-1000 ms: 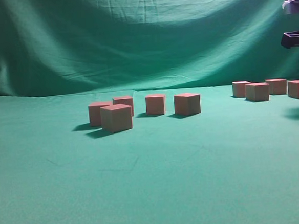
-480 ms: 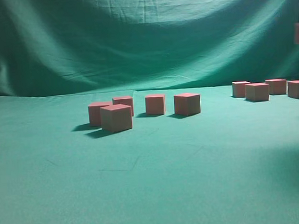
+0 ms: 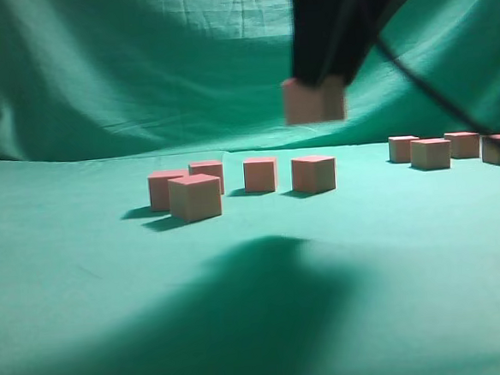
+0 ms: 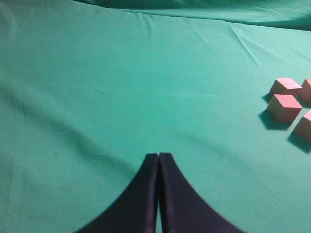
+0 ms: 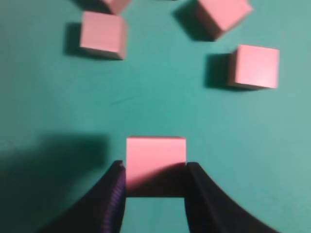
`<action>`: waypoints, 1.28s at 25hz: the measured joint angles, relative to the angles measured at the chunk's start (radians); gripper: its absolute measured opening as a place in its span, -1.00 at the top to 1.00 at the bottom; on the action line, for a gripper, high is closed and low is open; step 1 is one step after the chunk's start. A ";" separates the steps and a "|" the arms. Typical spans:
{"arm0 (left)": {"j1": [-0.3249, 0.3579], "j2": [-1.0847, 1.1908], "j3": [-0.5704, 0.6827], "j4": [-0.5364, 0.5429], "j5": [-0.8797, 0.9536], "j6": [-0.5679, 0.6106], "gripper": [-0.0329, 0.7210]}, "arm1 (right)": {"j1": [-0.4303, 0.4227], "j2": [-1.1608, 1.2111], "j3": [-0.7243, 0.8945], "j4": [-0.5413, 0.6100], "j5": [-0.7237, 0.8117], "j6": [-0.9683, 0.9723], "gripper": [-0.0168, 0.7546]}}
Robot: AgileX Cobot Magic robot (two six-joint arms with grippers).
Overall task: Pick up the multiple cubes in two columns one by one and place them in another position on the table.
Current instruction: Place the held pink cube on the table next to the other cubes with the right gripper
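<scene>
My right gripper (image 5: 154,167) is shut on a pinkish-red cube (image 5: 155,162) and holds it above the table. In the exterior view this held cube (image 3: 312,100) hangs under the dark arm (image 3: 341,18), above the left group of several cubes (image 3: 313,174). Another group of several cubes (image 3: 430,153) sits at the far right. The right wrist view shows several loose cubes (image 5: 255,66) on the teal cloth table (image 5: 58,97) beyond the held one. My left gripper (image 4: 159,156) is shut and empty over the bare table (image 4: 121,73), with several cubes (image 4: 284,107) far to its right.
A draped green backdrop (image 3: 139,66) closes off the far side of the table. The arm casts a broad dark shadow (image 3: 259,316) on the near cloth. A dark cable (image 3: 437,97) slants down to the right from the arm.
The arm at the exterior view's right edge lifted a cube from the right group and carried it left. It now hangs above the left group, and a large shadow has appeared on the near cloth.
</scene>
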 joint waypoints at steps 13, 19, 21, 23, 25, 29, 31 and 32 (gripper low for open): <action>0.000 0.000 0.000 0.000 0.000 0.000 0.91 | 0.123 0.211 -0.090 -0.013 -0.070 -0.157 0.26; 0.000 0.000 0.000 0.000 0.000 0.000 0.91 | 0.123 0.259 -0.131 -0.051 -0.085 -0.157 0.26; 0.000 0.000 0.000 0.000 0.000 0.000 0.91 | 0.123 0.266 -0.133 -0.053 -0.085 -0.157 0.26; 0.000 0.000 0.000 0.000 0.000 0.000 0.91 | 0.123 0.272 -0.135 -0.053 -0.085 -0.157 0.26; 0.000 0.000 0.000 0.000 0.000 0.000 0.91 | 0.123 0.278 -0.135 -0.053 -0.087 -0.157 0.26; 0.000 0.000 0.000 0.000 0.000 0.000 0.91 | 0.123 0.281 -0.135 -0.053 -0.087 -0.157 0.26; 0.000 0.000 0.000 0.000 0.000 0.000 0.91 | 0.123 0.281 -0.135 -0.055 -0.087 -0.157 0.26; 0.000 0.000 0.000 0.000 0.000 0.000 0.91 | 0.123 0.281 -0.135 -0.055 -0.087 -0.157 0.26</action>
